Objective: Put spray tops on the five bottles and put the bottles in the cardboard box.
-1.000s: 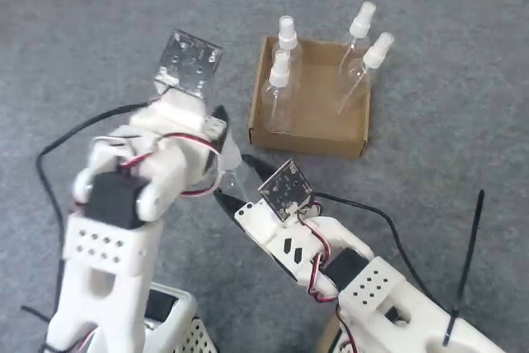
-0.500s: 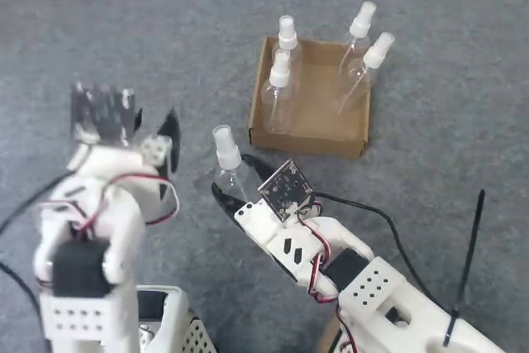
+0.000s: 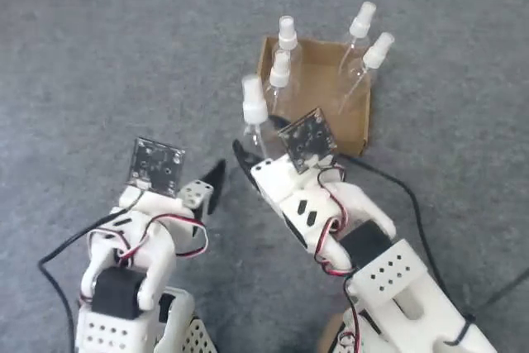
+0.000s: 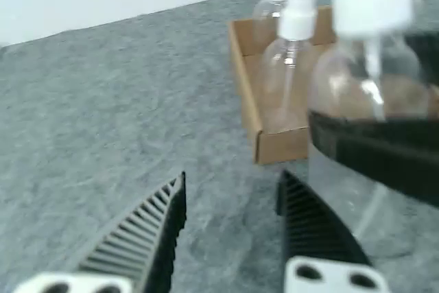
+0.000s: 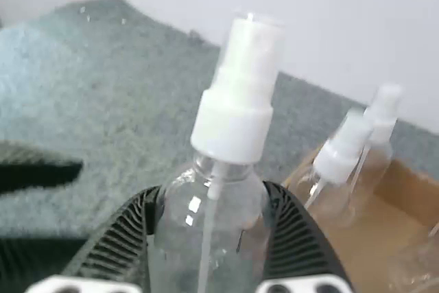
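Bottles number five, all clear plastic and each capped with a white spray top; four of them stand in the cardboard box (image 3: 322,95), and the fifth bottle (image 3: 254,126) is outside it, clamped upright in the right pincer (image 3: 256,145).

Inside the box, two bottles stand along one side, the far one (image 3: 287,39) near the back corner and the near one (image 3: 278,84) just in front of it; the other two, one (image 3: 357,29) behind the other (image 3: 369,62), lean at the opposite side.

From the right wrist, the right pincer (image 5: 209,200) has its two ribbed black fingers (image 5: 127,235) pressed against either side of the held bottle (image 5: 209,217), below its spray top (image 5: 236,94); two boxed bottles (image 5: 343,162) (image 5: 378,125) show beyond it.

This held bottle stands just beside the box's near wall, at the corner nearest the left arm; whether its base touches the grey desk (image 3: 99,64) I cannot tell.

One left pincer (image 3: 203,191) hangs over the desk, well apart from the box, with its fingers spread and nothing between them; from its own wrist the left pincer (image 4: 232,190) shows a wide gap, with the held bottle (image 4: 357,94) and the box (image 4: 274,145) ahead of it.
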Robot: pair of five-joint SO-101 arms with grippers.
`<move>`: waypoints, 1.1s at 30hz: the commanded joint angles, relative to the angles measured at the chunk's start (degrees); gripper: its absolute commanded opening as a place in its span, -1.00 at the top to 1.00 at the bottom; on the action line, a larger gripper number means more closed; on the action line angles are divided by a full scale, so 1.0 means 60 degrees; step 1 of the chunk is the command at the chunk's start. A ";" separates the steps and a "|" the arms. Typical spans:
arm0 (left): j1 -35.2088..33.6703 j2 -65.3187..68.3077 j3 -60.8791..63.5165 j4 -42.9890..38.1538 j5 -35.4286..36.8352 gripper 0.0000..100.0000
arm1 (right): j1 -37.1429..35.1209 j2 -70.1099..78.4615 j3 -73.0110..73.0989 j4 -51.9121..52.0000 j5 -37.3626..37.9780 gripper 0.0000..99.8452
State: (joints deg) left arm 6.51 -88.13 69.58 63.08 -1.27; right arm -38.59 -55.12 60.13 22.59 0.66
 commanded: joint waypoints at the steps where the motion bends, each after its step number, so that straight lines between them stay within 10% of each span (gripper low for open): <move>1: 0.0352 -0.0337 -0.0022 -0.0147 0.0088 0.49 | 0.0154 0.0579 -0.1905 0.0491 -0.0029 0.99; 12: 0.0791 -0.0396 0.0476 -0.0645 0.0527 0.38 | -0.0374 0.4315 -0.5612 0.1956 -0.0059 0.99; 33: 0.0029 -0.0366 0.0960 -0.1231 0.0352 0.38 | -0.0945 0.2791 -0.6828 0.5883 0.0117 0.99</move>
State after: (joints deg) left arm 7.56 -89.89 75.74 57.19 1.27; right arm -44.92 -34.11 22.77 56.09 0.48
